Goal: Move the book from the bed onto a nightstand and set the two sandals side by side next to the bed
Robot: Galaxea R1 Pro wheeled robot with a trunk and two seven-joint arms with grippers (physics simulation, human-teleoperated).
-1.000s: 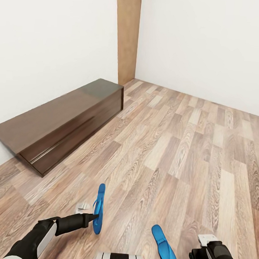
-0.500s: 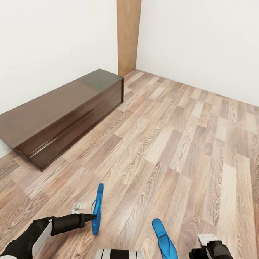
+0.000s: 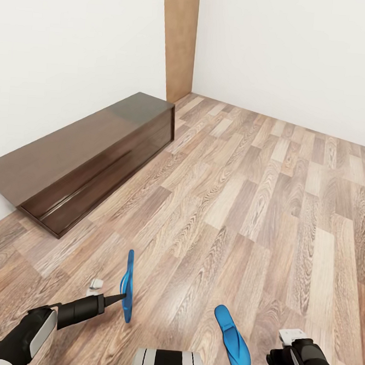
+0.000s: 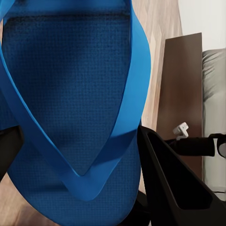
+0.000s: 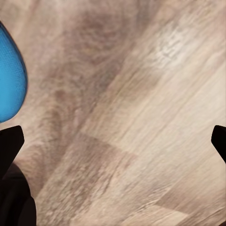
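Pinching one sandal [image 3: 126, 285] on edge, left fingers [image 4: 174, 183] closed.

we find two bright blue flip-flop sandals. the held sandal [image 3: 126, 285] stands on edge above the wooden floor [image 3: 268, 211], its sole nearly vertical, long axis running away from us; the left tool [image 3: 119, 297] grips it near its lower part. in the left wrist view the held sandal [image 4: 70, 103] shows its textured footbed and thin v-shaped straps, one dark finger [image 4: 174, 183] lying against its edge. the second sandal [image 3: 232, 340] lies flat on the floor, straps up, well apart from the first and near the right tool [image 3: 278, 357]. in the right wrist view its rounded end [image 5: 10, 80] rests on the planks.
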